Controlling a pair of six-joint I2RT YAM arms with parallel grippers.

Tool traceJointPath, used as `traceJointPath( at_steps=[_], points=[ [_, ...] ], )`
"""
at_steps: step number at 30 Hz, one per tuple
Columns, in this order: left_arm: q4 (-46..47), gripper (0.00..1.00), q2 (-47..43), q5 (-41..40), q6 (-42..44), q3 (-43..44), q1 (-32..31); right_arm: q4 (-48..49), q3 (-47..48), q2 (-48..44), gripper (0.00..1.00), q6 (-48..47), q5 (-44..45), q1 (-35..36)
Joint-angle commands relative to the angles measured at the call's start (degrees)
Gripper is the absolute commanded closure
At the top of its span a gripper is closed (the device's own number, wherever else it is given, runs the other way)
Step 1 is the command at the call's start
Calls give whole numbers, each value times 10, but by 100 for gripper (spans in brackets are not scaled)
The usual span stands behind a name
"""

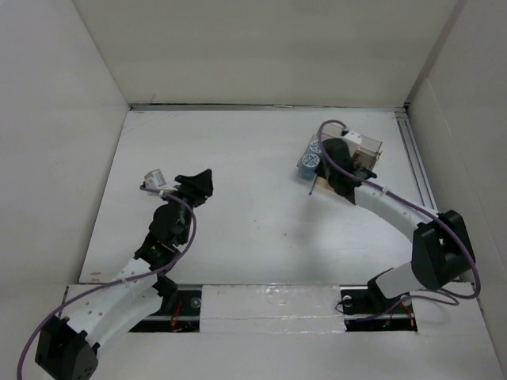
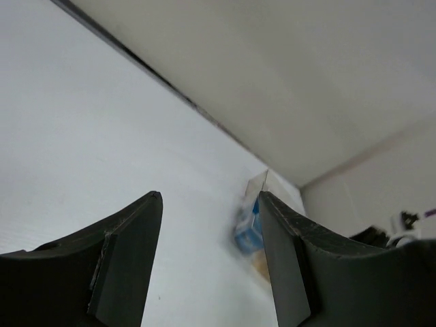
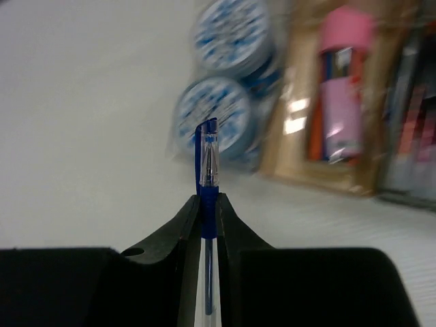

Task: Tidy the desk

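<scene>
Bench [image 1: 261, 158] tidy-up: right gripper [image 3: 209, 204], clenched on a blue pen [image 3: 208, 160], should centre it over the far-right organizer [image 1: 368, 146] before letting go; left gripper [image 2: 208, 197] hangs released.

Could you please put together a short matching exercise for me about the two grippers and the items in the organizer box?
1. left gripper
2. right gripper
3. blue-and-white tubs
4. pink-capped stick

A. inside the organizer box's middle compartment
B. jaws apart, empty
C. inside the organizer box's left compartment
D. jaws shut on the blue pen

Pairs: 1-B, 2-D, 3-C, 4-A.
</scene>
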Motion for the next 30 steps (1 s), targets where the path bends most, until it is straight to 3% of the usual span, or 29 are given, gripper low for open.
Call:
traceJointPath(
  at_steps=[1, 5, 11, 22, 24, 25, 26, 27, 30],
  points=[
    [54, 45, 60, 121, 28, 50, -2, 53, -29, -27, 100, -19, -23, -111],
    [54, 45, 136, 169, 33, 77, -2, 68, -22, -14, 100, -13, -35, -196],
    [50, 44, 151, 172, 39, 87, -2, 100, -21, 9, 100, -20, -51, -296],
    [40, 44, 146, 160, 44, 89, -2, 98, -1, 52, 100, -29, -72, -335],
    [43, 44, 145, 153, 45, 85, -2, 100, 2, 57, 96, -32, -77, -328],
    [41, 44, 146, 152, 45, 87, -2, 84, 17, 64, 87, -30, -75, -322],
    [41, 44, 146, 151, 44, 87, -2, 84, 17, 64, 87, -30, -75, -322],
    [41, 44, 146, 153, 45, 87, -2, 75, 19, 64, 75, -30, -74, -315],
    [37, 44, 147, 148, 49, 88, -2, 70, 14, 42, 55, -29, -76, -304]
  ],
)
